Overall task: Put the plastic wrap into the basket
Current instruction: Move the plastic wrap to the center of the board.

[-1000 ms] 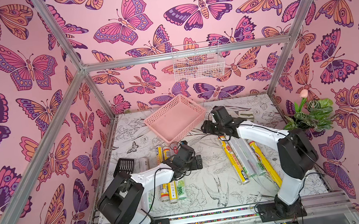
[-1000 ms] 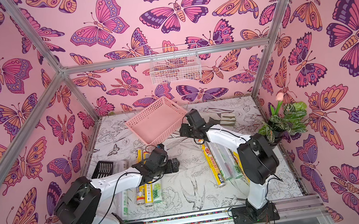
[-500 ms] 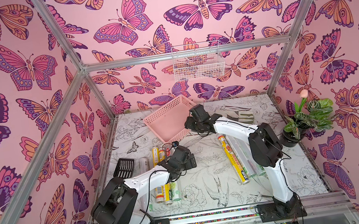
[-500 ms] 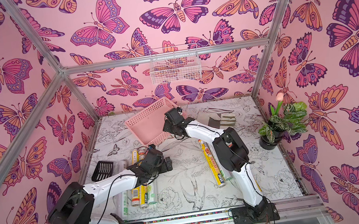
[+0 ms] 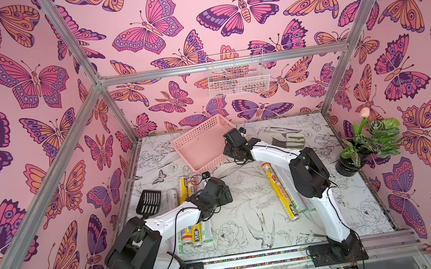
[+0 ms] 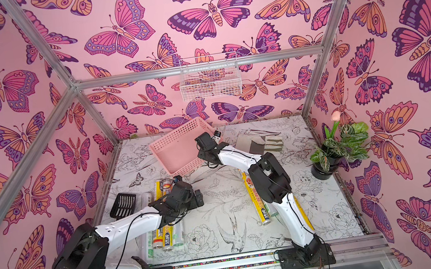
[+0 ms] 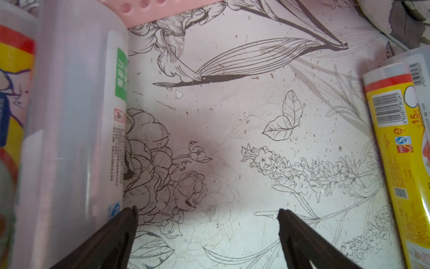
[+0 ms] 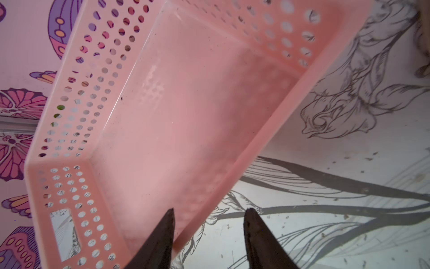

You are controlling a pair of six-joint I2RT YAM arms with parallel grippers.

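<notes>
The pink basket [image 5: 196, 127] sits at the back of the mat, empty in the right wrist view [image 8: 174, 116]. My right gripper [image 5: 228, 153] is at its right side, open, with the basket's side wall between the jaws [image 8: 209, 212]. Plastic wrap rolls lie in two groups: yellow and clear ones on the left [image 5: 190, 185], and a yellow one [image 5: 280, 191] with others partly under the right arm. My left gripper [image 5: 220, 194] hangs open over bare mat [image 7: 207, 214], beside a clear green-printed roll [image 7: 74, 116], holding nothing.
A black slotted scoop [image 5: 148, 202] lies at the left edge. A grey-white glove [image 5: 291, 140] lies behind the right arm. A potted plant [image 5: 365, 143] stands at the right edge. A white wire basket [image 5: 238, 78] hangs on the back wall.
My right arm swung left from beside the glove to the basket's right wall, and its jaws narrowed. The basket shifted a little. The left gripper drifted slightly to the left.
</notes>
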